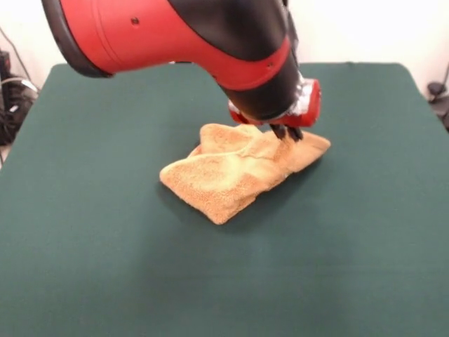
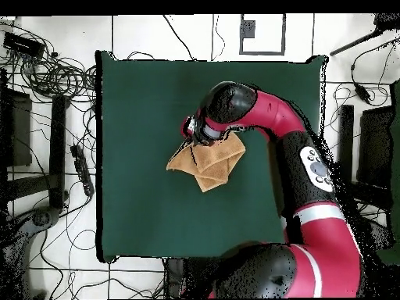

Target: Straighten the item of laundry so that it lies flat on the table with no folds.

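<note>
Orange-yellow and fuzzy, the towel (image 1: 235, 172) lay crumpled in overlapping folds near the middle of the green counter (image 1: 105, 267). The gripper (image 1: 286, 133) touched its far corner; whether it pinched the cloth could not be told.

Surroundings, off-task items only.

- Floor (image 2: 141, 35): pale, marked with dark lines in a grid.
- Loose black cables (image 2: 51, 74): tangled in coils on one side in the overhead view, trailing down past a long dark bar (image 2: 58, 148).
- Power strip (image 2: 82, 168): black, lying on the floor just beside the long edge.
- Square dark-framed outline (image 2: 262, 33): on the floor, enclosing a small dark block.
- Dark equipment (image 2: 367, 156): boxy shapes with further cables on the opposite side.
- Cable bundle (image 1: 10, 98): dark, at the front view's edge.
</note>
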Available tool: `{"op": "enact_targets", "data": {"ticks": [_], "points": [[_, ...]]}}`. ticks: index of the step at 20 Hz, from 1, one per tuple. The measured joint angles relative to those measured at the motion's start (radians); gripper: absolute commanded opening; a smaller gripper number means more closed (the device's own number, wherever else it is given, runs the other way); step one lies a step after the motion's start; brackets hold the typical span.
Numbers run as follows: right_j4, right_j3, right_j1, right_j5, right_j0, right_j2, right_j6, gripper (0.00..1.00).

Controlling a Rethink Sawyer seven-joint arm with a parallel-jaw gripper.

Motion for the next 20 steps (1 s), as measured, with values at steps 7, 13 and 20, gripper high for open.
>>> {"op": "enact_targets", "data": {"ticks": [7, 13, 20], "points": [[0.015, 0.061, -0.031, 0.0, -0.041, 0.006, 0.0, 0.0], [0.015, 0.105, -0.044, 0.0, -0.052, 0.015, 0.0, 0.0], [0.015, 0.168, -0.044, -0.004, -0.067, 0.049, 0.0, 0.0]]}}
